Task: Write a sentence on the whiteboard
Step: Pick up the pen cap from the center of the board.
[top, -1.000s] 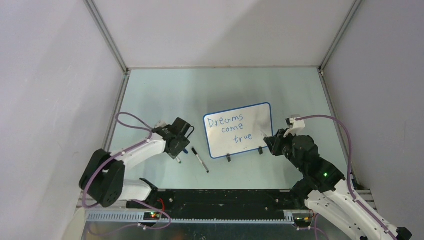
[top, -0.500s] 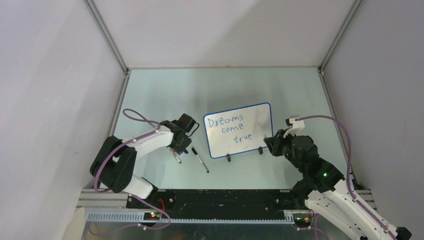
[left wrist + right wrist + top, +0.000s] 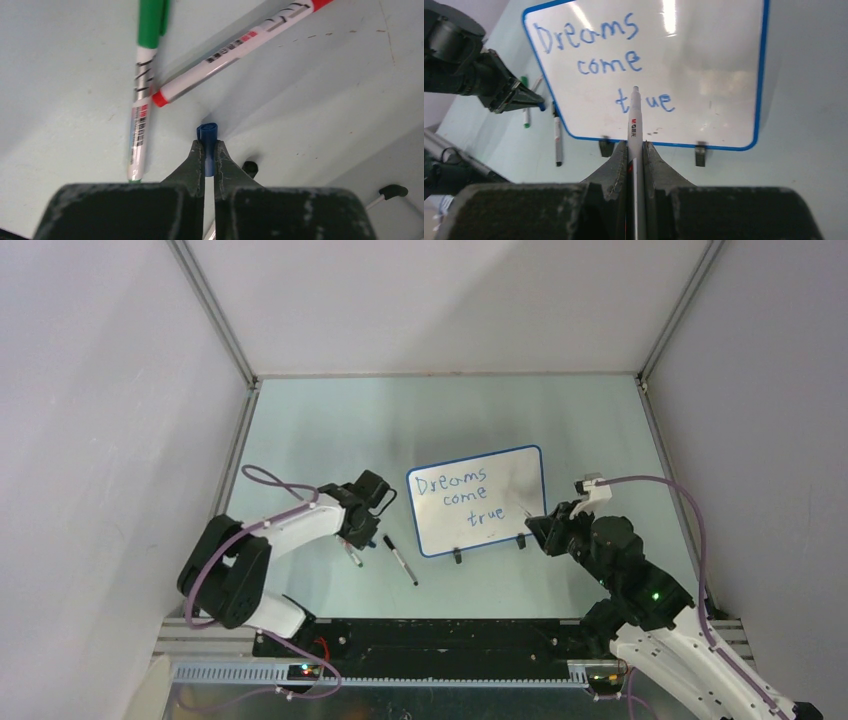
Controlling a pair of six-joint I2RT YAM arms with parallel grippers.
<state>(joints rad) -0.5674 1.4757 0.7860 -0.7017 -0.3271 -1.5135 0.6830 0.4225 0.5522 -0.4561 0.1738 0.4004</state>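
Note:
The whiteboard [image 3: 512,480] lies mid-table, blue-rimmed, its two black clip feet on the near edge. The sentence [image 3: 462,498] "Dreams come true" runs in blue over three lines. In the right wrist view the whiteboard [image 3: 709,65] fills the top and the sentence [image 3: 606,60] reads clearly. My right gripper [image 3: 636,146] is shut on a white marker [image 3: 634,125], whose tip hangs over the "true" line; from above the right gripper [image 3: 532,524] sits at the board's near right corner. My left gripper [image 3: 209,147] is shut on a small blue cap [image 3: 207,134], left of the board [image 3: 372,538].
A green marker [image 3: 147,65] and a red-ended marker [image 3: 240,47] lie crossed on the table just beyond the left fingers. A black-capped marker [image 3: 400,560] lies between the left gripper and the board. Grey walls close in both sides and the back.
The left jaws have closed on the blue cap and that arm's elbow has swung rightward. The right gripper with its marker has barely moved.

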